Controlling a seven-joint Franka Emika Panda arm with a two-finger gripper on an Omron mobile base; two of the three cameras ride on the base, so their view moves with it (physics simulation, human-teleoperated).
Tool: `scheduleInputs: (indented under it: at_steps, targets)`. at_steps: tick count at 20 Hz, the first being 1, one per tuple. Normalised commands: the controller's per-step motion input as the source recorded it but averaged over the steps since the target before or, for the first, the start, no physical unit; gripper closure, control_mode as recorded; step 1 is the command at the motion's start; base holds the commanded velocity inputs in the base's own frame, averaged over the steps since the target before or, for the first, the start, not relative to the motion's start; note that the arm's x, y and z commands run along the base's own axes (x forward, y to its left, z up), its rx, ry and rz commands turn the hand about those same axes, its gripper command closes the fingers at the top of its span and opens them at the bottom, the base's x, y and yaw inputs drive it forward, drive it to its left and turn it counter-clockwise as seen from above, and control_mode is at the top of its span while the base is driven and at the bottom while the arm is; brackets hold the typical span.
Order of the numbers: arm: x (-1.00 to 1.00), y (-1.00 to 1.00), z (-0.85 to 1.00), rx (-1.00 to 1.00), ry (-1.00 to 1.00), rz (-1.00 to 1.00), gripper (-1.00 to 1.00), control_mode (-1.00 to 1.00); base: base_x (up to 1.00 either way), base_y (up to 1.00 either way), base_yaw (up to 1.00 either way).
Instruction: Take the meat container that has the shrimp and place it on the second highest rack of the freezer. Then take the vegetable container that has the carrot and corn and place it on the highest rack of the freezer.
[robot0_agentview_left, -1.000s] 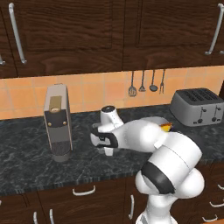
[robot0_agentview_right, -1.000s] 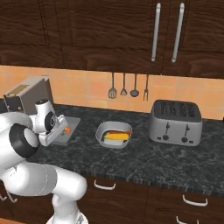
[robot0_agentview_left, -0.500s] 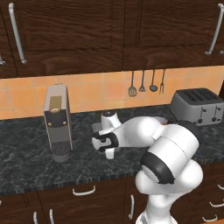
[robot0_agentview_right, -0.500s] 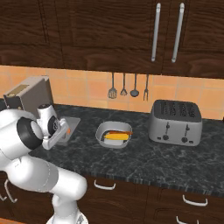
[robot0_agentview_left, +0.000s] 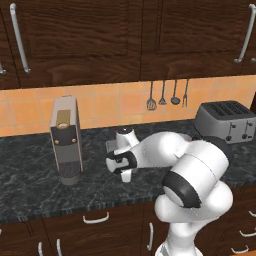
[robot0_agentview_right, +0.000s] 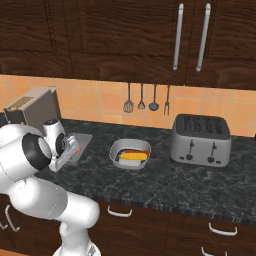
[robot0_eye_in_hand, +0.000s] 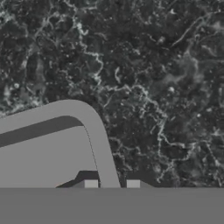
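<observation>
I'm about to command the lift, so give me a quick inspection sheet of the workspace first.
Surface: dark speckled stone counter.
Job's things: small grey rectangular meat container at the gripper; rounded pale dish with orange and yellow food sits apart, towards the toaster.
Clutter: silver four-slot toaster; tall grey-brown coffee machine.
Grippers: gripper shut on the container's rim, one fingertip inside the wall, one outside.
Cables: nothing seen.
Surroundings: dark wood cabinets; orange tiled backsplash; four hanging utensils.

White arm bent low to its left, claw (robot0_eye_in_hand: 112, 184) pointing down, fingertips nearly together.
</observation>
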Motion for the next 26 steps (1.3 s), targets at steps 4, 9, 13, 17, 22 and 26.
scheduleInputs:
  at_steps: [4,9,13,17,22,26]
  targets:
    - [-0.04,-0.02,0.36,0.00,0.00,0.00,1.00,-1.00,0.00,0.00,0.00]
    - [-0.11,-0.17,0.54,0.00,-0.03,0.00,1.00,-1.00,0.00,0.00,0.00]
    - [-0.28,-0.34,0.71,0.00,-0.12,0.00,1.00,-1.00,0.00,0.00,0.00]
    - [-0.38,-0.48,0.66,0.00,-0.16,0.04,1.00,-1.00,0.00,0.00,0.00]
    - [-0.46,-0.87,0.54,0.00,-0.05,0.05,1.00,-1.00,0.00,0.00,0.00]
    - [-0.19,-0.99,0.46,0.01,-0.03,0.07,1.00,-1.00,0.00,0.00,0.00]
